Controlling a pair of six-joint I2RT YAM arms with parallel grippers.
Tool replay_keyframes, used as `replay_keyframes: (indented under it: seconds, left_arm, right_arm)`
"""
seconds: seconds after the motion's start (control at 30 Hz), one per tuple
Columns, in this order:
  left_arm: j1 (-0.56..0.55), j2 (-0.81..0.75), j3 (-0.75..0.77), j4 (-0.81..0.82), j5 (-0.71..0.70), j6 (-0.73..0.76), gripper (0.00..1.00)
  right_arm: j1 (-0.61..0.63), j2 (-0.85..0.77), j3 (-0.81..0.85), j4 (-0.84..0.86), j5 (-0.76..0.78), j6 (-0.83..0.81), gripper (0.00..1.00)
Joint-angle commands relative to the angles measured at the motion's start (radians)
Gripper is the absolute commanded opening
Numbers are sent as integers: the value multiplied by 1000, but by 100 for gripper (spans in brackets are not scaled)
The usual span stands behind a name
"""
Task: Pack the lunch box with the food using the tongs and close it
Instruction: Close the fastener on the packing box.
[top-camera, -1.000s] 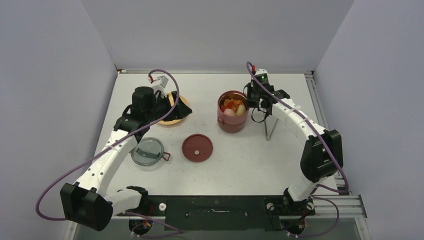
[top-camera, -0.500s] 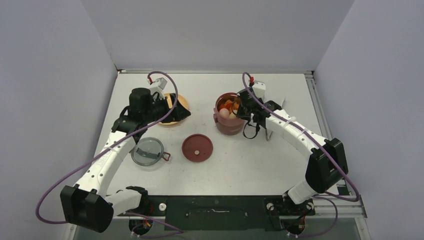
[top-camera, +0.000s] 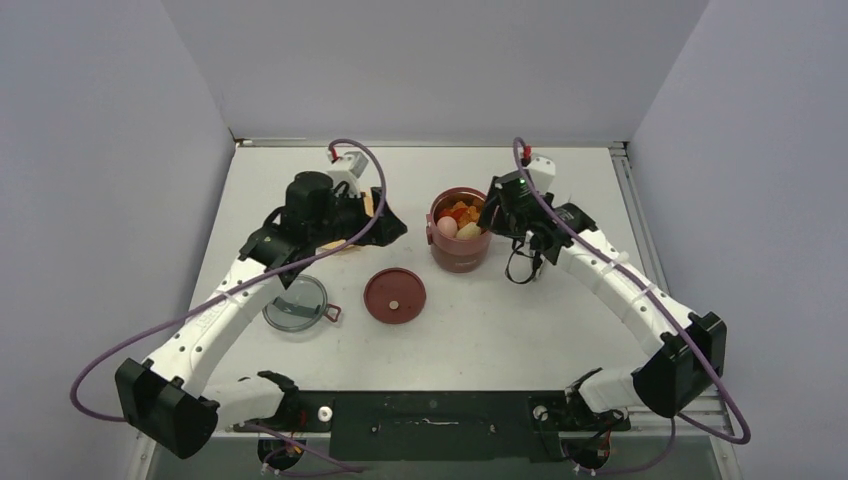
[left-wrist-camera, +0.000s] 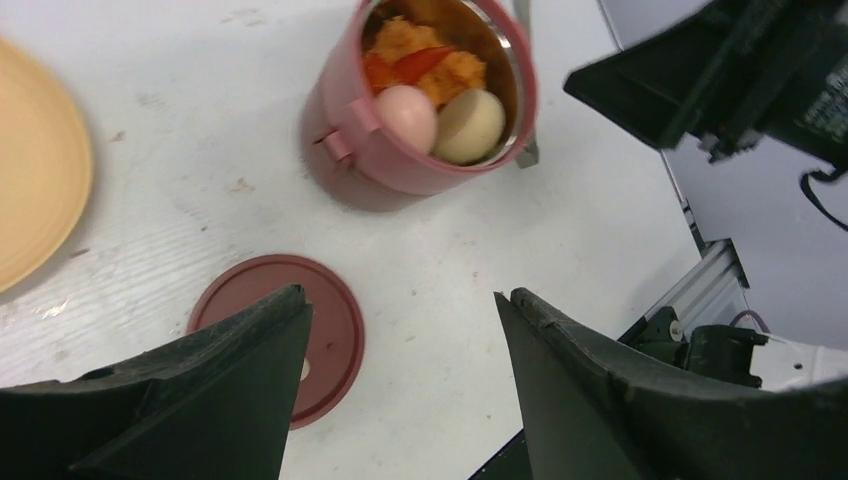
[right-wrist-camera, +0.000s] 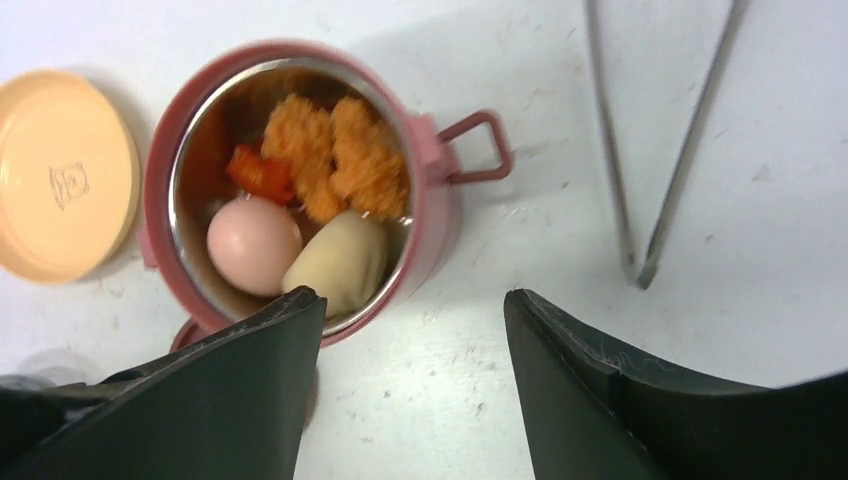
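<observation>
The lunch box (top-camera: 460, 240) stands open near the middle of the counter (top-camera: 480, 330). The food (right-wrist-camera: 320, 210) is already inside its steel bowl: a pink egg, a pale lump, orange shreds and a red piece. The tongs (right-wrist-camera: 640, 150) lie flat on the counter just to its right, in nobody's grip. From that I judge the filling is done and only the closing remains.

The right fingers (right-wrist-camera: 200, 400) hang spread wide over the box's right rim, holding nothing. The left fingers (left-wrist-camera: 180, 400) are spread wide too, and empty. They hang above the counter between the yellow plate (left-wrist-camera: 35, 200) and the box. The maroon lid (left-wrist-camera: 335, 320) lies flat in front of the box, likely the next thing to be lifted. The grey lid (top-camera: 295, 304) rests further left.

The counter is white, scuffed and faintly ribbed. Plain pale walls close it in on 3 sides, and a metal rail (top-camera: 628, 185) runs along the right edge.
</observation>
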Motion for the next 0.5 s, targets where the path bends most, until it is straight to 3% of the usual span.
replay_keyframes:
  seconds: [0.0,0.2,0.47]
  left_arm:
    - [-174,85,153,37,-170,25,70]
    - [-340,285,300,90,-253,33,70]
    - [-460,575,567,100,-296,76,70]
  right_arm:
    - [-170,-76,25,32,-74,-106,68]
    - [-465,-75,-72,146,-341,-214,68]
    - [-658,-32,-208,293,-561,-253,68]
